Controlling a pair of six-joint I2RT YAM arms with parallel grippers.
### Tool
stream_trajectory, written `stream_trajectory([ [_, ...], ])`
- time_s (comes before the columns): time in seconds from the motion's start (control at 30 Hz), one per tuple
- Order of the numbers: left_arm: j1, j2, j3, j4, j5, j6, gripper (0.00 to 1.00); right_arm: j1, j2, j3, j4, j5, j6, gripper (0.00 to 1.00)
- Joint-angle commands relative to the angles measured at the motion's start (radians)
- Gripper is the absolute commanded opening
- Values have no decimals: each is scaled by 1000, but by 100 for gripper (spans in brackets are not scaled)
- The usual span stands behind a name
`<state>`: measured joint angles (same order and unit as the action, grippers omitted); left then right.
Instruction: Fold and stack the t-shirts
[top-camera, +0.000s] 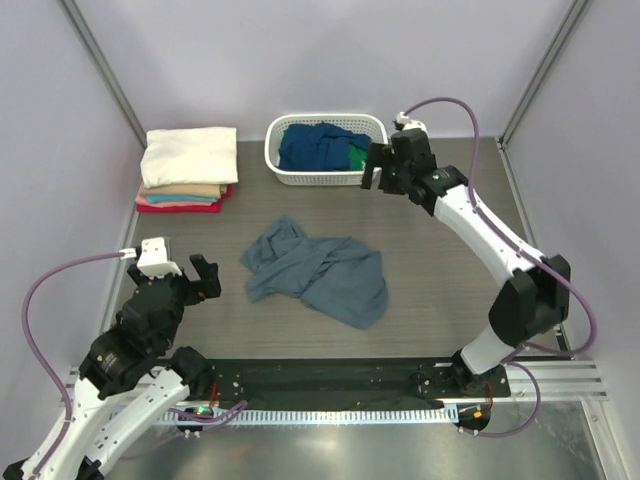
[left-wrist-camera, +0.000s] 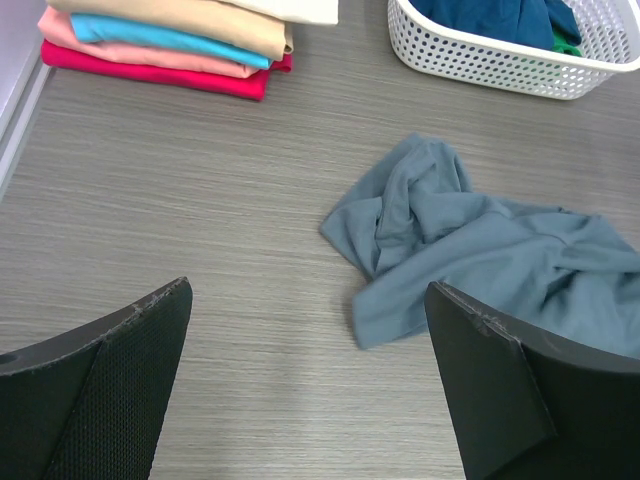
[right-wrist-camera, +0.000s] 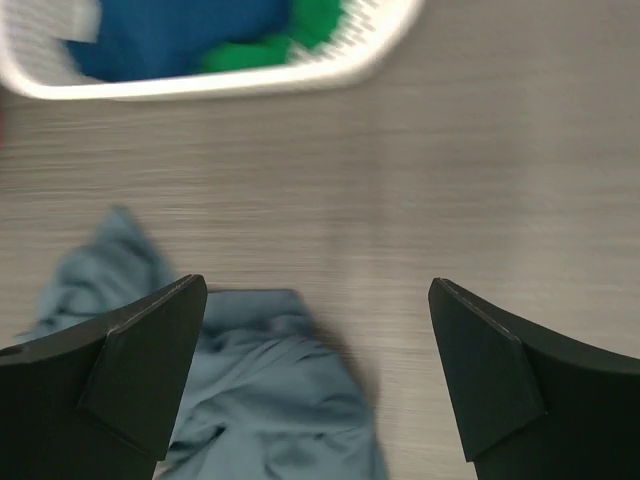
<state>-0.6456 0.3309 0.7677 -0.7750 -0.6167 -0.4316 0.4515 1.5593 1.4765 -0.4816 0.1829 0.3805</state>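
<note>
A slate grey-blue t-shirt (top-camera: 318, 270) lies crumpled in the middle of the table, with no gripper touching it. My left gripper (top-camera: 197, 279) hovers to its left, open and empty; in the left wrist view the gripper (left-wrist-camera: 308, 288) has the shirt (left-wrist-camera: 470, 250) just ahead of its right finger. My right gripper (top-camera: 378, 172) hangs open and empty by the basket's right end, above the table; in the right wrist view this gripper (right-wrist-camera: 318, 284) looks down on the shirt (right-wrist-camera: 260, 390) at lower left. Folded t-shirts (top-camera: 187, 170) are stacked at the back left, cream on top.
A white lattice basket (top-camera: 300, 176) at the back centre holds a dark blue t-shirt (top-camera: 315, 145) and a green one (top-camera: 357, 157). The folded stack (left-wrist-camera: 170, 40) and the basket (left-wrist-camera: 480, 65) show at the top of the left wrist view. Walls enclose the table.
</note>
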Motion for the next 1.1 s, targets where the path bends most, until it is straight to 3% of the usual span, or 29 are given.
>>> stream_trajectory([
  [0.0,4,0,-1,34,-6,11,99,-129,43,36,-3,-78,51,100],
  [0.3,4,2,-1,34,-11,11,100,-165,497,376,-2,-122,15,100],
  [0.57,7,3,1,31,-21,5,100,-194,766,665,-44,-85,11,99],
  [0.67,12,8,1,31,-20,7,100,-198,801,699,-52,-77,-2,87],
  [0.7,15,8,1,31,-20,7,100,-203,809,708,-51,-80,-9,70],
  [0.77,18,11,1,33,-18,7,100,-211,832,716,-46,-88,-23,49],
  [0.8,21,16,2,33,-15,5,100,-217,840,723,-45,-91,-20,27],
  [0.87,23,20,2,33,-14,10,100,-243,854,734,-41,-117,-8,8],
  [0.93,23,22,2,33,-14,10,100,-272,848,734,-40,-119,0,1],
  [1.07,23,20,2,33,-12,8,100,-339,765,668,-40,-74,5,1],
])
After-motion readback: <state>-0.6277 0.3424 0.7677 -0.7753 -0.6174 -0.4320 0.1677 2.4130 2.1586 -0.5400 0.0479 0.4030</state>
